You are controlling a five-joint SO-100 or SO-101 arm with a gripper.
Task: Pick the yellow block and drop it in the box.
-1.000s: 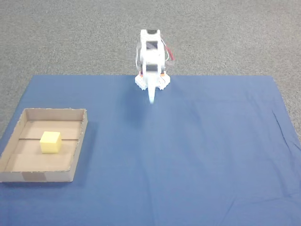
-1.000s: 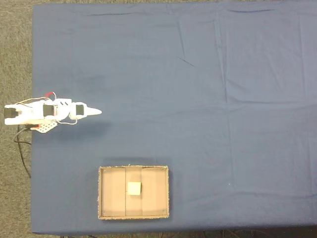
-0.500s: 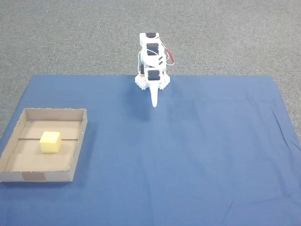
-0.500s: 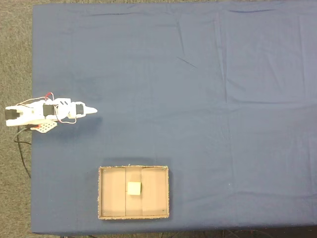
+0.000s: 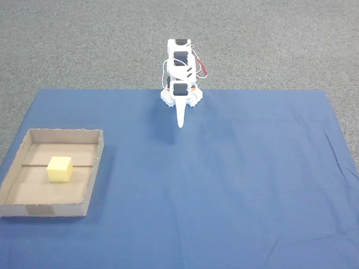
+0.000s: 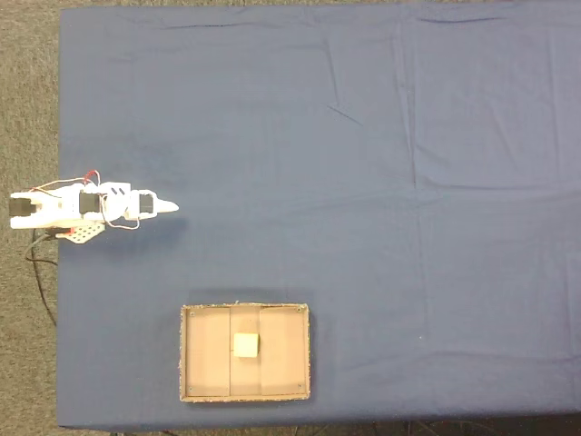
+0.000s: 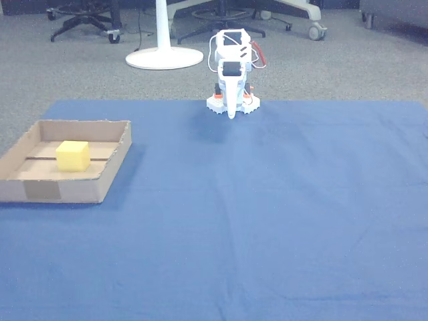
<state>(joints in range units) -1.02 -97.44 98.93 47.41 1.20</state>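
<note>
Nearest in the other view, lower half of the frame: bare blue cloth [image 7: 267, 227] over the tabletop, lightly creased, nothing on it to work around.

Further back, at left: box [image 7: 100, 190] sitting flat on the cloth, tape patch on its near wall. Inside it, block [image 7: 72, 155] resting upright on the floor beside the crease line, apart from all four walls. Seen in a fixed view as well, block [image 6: 246, 345] near the middle of the box [image 6: 186, 354], lower centre of the frame. Judged from that: drop already made, nothing left to carry.

Farthest, top centre of the other view: arm folded over its base at the cloth's far edge, gripper [image 7: 231, 114] pointing down toward the cloth. In a fixed view, gripper [image 5: 180, 122] narrowing to a single point, fingers together, nothing between them. Well apart from the box. Looks like a parked pose, tucked so as to leave the cloth free.

Beyond the arm: grey carpet, a white round stand base [image 7: 164, 57], chair legs.
</note>
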